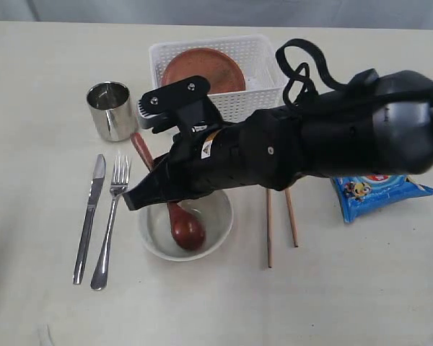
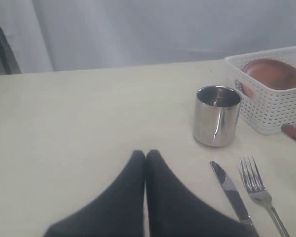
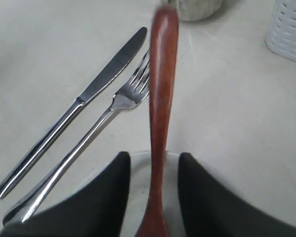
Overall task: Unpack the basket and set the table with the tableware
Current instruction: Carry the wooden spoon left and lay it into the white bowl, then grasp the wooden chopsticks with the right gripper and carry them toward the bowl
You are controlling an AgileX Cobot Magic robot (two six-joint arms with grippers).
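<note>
Clearly, the right gripper point(image 3: 154, 157) is seen half parted around the wooden spoon point(image 3: 160, 74), which is not pinched and is laid in the bowl point(image 1: 216, 216) on the table point(image 1: 346, 303), while the left gripper point(image 2: 145, 154) is closed on nothing.

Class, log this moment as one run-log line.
right gripper: open, astride reddish-brown wooden spoon in cream bowl | left gripper: shut | brown round plate: in white perforated basket
</note>
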